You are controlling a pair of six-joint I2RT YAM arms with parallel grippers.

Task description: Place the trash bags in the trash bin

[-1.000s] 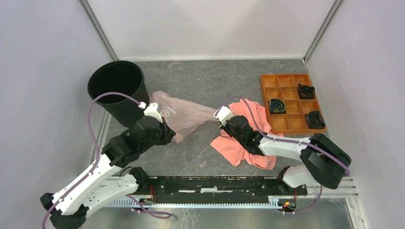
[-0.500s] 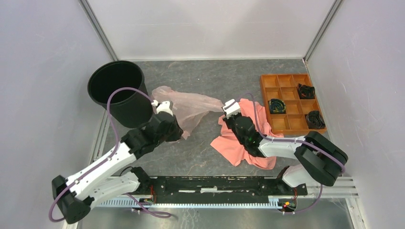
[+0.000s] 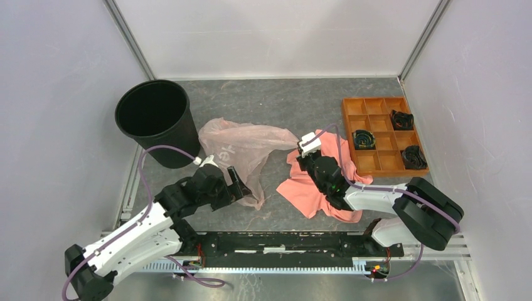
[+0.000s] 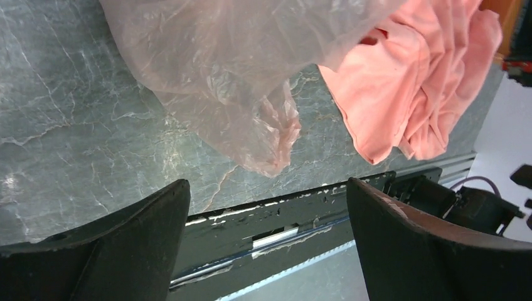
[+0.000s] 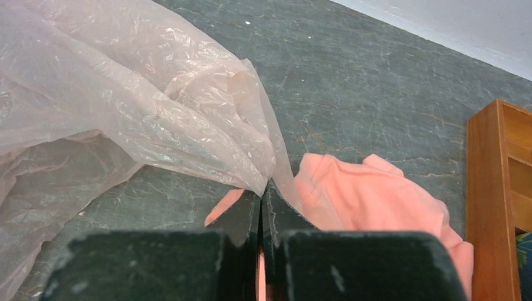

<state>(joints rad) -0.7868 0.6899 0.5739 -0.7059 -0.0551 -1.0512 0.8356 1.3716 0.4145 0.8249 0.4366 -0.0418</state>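
The trash bag (image 3: 241,147) is thin, translucent pale pink plastic, spread on the grey table just right of the trash bin (image 3: 154,119), a black round bin standing upright with nothing in it. My right gripper (image 3: 301,145) is shut on the bag's right end; in the right wrist view its jaws (image 5: 262,188) pinch a gathered point of the bag (image 5: 125,106). My left gripper (image 3: 241,183) stands open near the bag's lower tip and holds nothing. The left wrist view shows the bag (image 4: 219,63) beyond the wide-apart fingertips (image 4: 179,191).
A coral-orange cloth (image 3: 320,188) lies crumpled under my right arm, also visible as the cloth (image 4: 408,81) and the cloth (image 5: 370,194). An orange compartment tray (image 3: 383,164) with dark coiled items sits at the right. Walls enclose three sides; a black rail (image 3: 282,241) runs along the near edge.
My left gripper opened, let go of the bag and drew back toward the near edge. The bag's left part settled on the table. My right gripper shut on its right end.
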